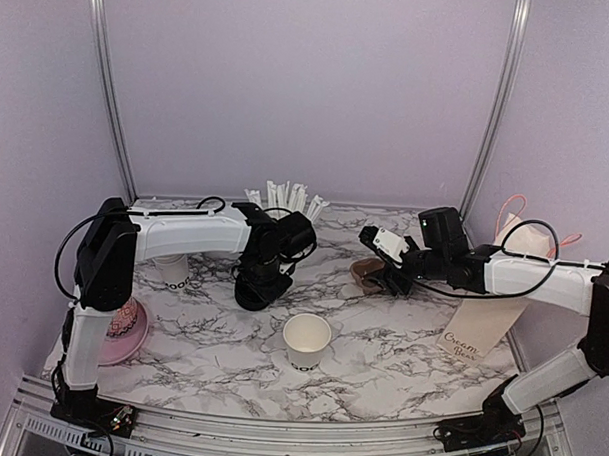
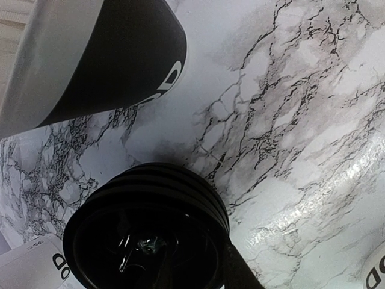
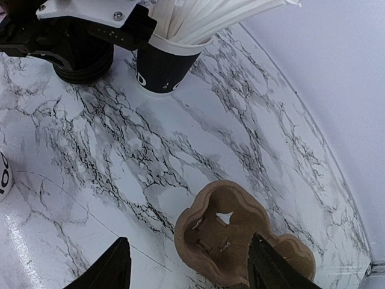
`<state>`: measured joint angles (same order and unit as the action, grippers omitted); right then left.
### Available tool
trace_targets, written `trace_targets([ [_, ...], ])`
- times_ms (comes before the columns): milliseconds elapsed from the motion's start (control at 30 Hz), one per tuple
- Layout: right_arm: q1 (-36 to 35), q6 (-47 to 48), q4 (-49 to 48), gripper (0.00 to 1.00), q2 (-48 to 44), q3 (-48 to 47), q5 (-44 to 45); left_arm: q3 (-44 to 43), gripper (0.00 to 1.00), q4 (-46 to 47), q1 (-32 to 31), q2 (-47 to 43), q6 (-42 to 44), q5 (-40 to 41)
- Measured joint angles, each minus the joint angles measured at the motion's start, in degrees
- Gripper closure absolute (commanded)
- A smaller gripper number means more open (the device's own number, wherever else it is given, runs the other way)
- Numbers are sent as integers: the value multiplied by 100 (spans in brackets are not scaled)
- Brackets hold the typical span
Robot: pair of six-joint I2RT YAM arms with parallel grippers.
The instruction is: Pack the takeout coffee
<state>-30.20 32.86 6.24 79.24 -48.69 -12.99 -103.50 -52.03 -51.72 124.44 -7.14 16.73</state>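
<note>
Top view: left gripper (image 1: 263, 272) hung over stack of black lids (image 1: 250, 296). Its wrist view showed the lids from close above, and the claw was partly open.

Right gripper (image 3: 191, 272) was released, fingers (image 3: 111, 268) spread wide, with the brown cardboard carrier (image 3: 225, 232) lying on the marble table (image 3: 90, 168) partly between them.

Black straw cup (image 1: 283, 209) stood at 12 o'clock of the lids, the carrier at 3 o'clock and the lidless white cup (image 1: 307, 340) at 5 o'clock.

Takeout coffee: lettered white cup (image 1: 173, 273) stood at 9 o'clock of the lids, under the left forearm. Its top was hidden, so whether it had a lid was unclear.

Paper bag (image 1: 481, 324) stood at the right edge.
</note>
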Motion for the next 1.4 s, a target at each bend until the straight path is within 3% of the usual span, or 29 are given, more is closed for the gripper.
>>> trace_targets([
  [367, 0, 15, 4, 36, 0, 0, -42, 15, 66, 2, -4, -4, -24, -319],
  [700, 0, 17, 17, 36, 0, 0, -85, 55, 70, 7, -85, -173, -83, -238],
  [900, 0, 17, 22, 36, 13, 0, -107, 367, 56, -13, -7, -1115, -433, 157],
  [1033, 0, 15, 28, 36, 46, 0, -144, 431, 59, -4, 264, -1287, -697, 291],
  [1400, 0, 17, 31, 36, 48, 0, -153, 435, 67, 55, 531, -695, -850, 114],
])
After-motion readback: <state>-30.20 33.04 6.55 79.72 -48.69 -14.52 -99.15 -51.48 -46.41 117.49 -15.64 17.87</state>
